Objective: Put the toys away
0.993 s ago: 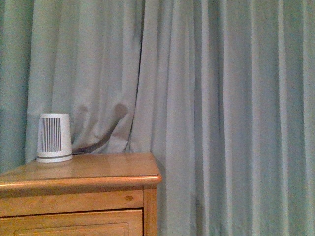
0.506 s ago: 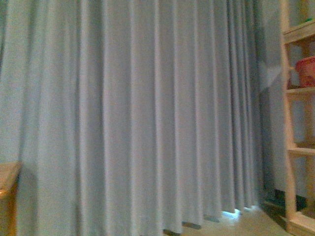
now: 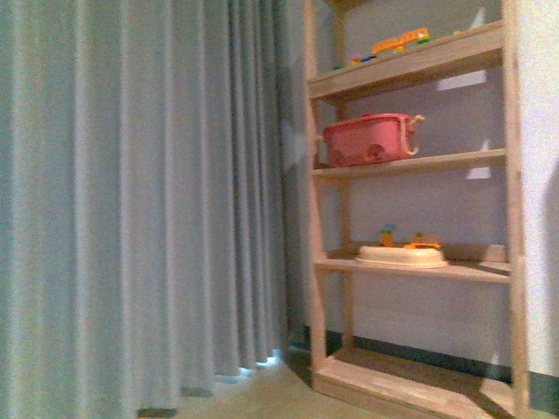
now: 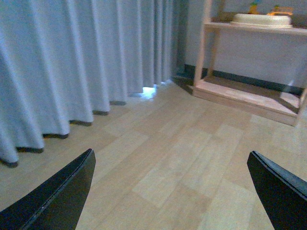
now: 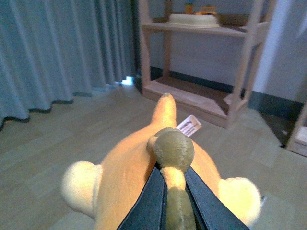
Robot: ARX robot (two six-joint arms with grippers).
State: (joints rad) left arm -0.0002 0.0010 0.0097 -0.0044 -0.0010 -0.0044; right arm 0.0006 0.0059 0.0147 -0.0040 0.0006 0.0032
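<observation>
Plush animal (image 5: 129,177), unseen from front, pinched by right jaws; left jaws spread.

1. Two wooden shelf units (image 3: 310,175), one with four boards in view, the other only a corner.
2. One orange-yellow plush animal (image 5: 134,167), bearing one white tag (image 5: 189,126).
3. One pink wheeled bin (image 3: 367,140), on the second board from the top.
4. One pale oval dish (image 3: 400,257), on the third board.
5. One yellow toy bus (image 3: 400,41), on the top board.
6. Two small orange-and-blue toys (image 3: 387,234) on top of the dish, too small to name.
7. One grey-blue curtain (image 3: 131,209); separate panels impossible to count among the folds.
8. Two grippers, left gripper (image 4: 170,155) and right gripper (image 5: 175,167), with two dark fingers (image 4: 57,201) apiece.
</observation>
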